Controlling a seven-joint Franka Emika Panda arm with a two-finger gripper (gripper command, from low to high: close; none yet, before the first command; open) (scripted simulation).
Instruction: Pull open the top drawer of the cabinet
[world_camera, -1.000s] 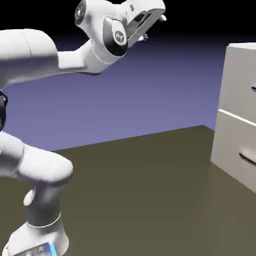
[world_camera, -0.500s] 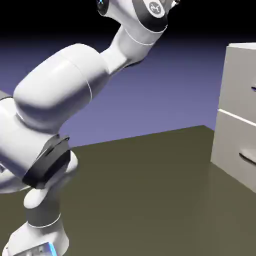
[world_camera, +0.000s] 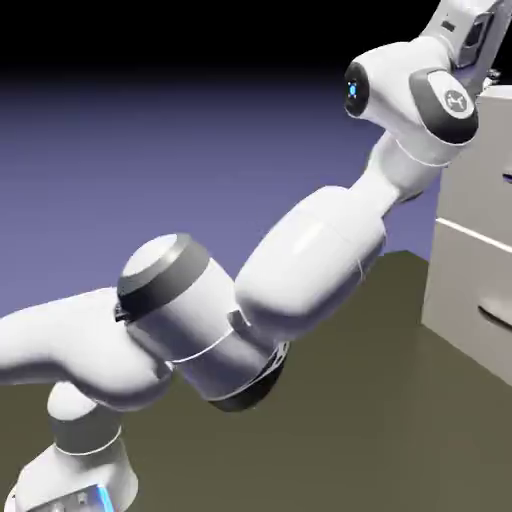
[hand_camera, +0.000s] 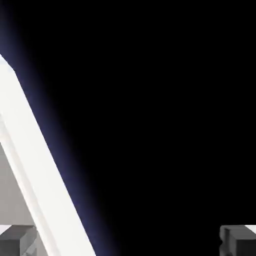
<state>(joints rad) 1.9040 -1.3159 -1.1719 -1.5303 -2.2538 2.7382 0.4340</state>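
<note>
Up at the exterior view's right edge stands the cabinet, its top drawer shut. Near its upper corner, the tool is spread wide, gripping nothing.
</note>
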